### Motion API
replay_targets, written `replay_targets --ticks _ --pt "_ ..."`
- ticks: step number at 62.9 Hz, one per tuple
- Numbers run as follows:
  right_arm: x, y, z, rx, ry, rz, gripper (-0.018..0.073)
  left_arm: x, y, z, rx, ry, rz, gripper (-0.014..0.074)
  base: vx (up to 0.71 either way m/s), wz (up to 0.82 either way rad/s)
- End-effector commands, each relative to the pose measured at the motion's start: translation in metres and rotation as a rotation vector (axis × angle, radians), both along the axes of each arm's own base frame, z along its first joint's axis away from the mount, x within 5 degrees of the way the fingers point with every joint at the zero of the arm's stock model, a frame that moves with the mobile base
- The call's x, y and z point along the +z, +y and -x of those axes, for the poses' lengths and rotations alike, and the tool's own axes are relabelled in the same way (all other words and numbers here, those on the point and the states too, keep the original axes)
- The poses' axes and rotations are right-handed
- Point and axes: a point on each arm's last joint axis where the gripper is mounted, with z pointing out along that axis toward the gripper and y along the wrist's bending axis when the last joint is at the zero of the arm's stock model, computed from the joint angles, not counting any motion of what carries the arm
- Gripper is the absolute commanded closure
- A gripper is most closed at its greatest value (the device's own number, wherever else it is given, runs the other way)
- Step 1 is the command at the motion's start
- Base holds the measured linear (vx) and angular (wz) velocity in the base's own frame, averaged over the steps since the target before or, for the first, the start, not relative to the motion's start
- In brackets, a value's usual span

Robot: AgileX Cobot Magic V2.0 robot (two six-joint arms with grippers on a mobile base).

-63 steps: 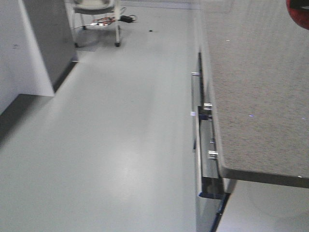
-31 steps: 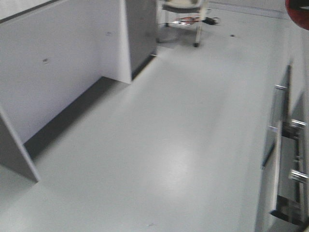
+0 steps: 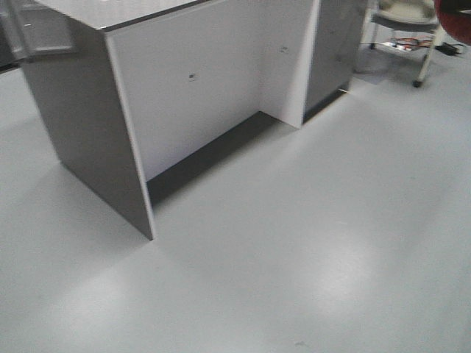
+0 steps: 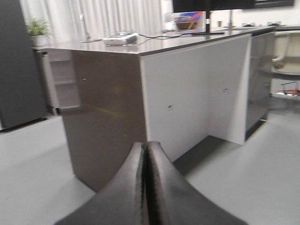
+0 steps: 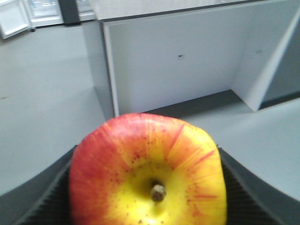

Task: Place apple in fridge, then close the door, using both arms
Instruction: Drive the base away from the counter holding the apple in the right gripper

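The apple (image 5: pixel 150 168), red with a yellow patch round its stem, fills the lower part of the right wrist view. My right gripper (image 5: pixel 147 157) is shut on it, with dark ribbed fingers (image 5: pixel 44 201) on either side. A red sliver of the apple (image 3: pixel 454 18) shows at the top right of the front view. My left gripper (image 4: pixel 146 145) is shut on nothing, its pads pressed together. The dark fridge (image 4: pixel 18 70) stands far left, with the white liner of its open door (image 4: pixel 61 79) beside it. White fridge parts (image 5: pixel 18 16) show far off at the top left.
A large desk (image 3: pixel 213 81) with grey sides and white panels stands ahead on the pale floor (image 3: pixel 294 257). A monitor and small items sit on its top (image 4: pixel 187 40). A wheeled chair or cart (image 3: pixel 405 22) is at the far right.
The front view has swung left. The speckled counter and its drawers have left the frame on the right and the desk has come in. The apple stays at the top right corner.
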Motion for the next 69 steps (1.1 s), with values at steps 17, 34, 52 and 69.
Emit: replay_targets --ticks 17,34,52,69 --pt "0.0187 -0.0001 0.0081 -0.014 -0.117 -0.030 0.0569 -0.0018 -0.0019 0.0001 -0.023 -0.062 0.007 0.0603 -0.05 0.47" --pt "0.0187 -0.0001 0.0081 -0.014 -0.117 -0.030 0.0569 -0.0018 -0.0019 0.0001 -0.023 -0.062 0.007 0.0603 -0.03 0.45" --pt "0.0187 -0.0001 0.0081 -0.014 -0.117 -0.030 0.0569 -0.0018 -0.0019 0.0001 -0.023 -0.062 0.007 0.0603 -0.01 0.41" --pt "0.0186 -0.0001 0.0081 -0.014 -0.117 -0.030 0.0568 -0.0018 -0.0019 0.0001 -0.023 -0.062 0.007 0.0603 0.03 0.27"
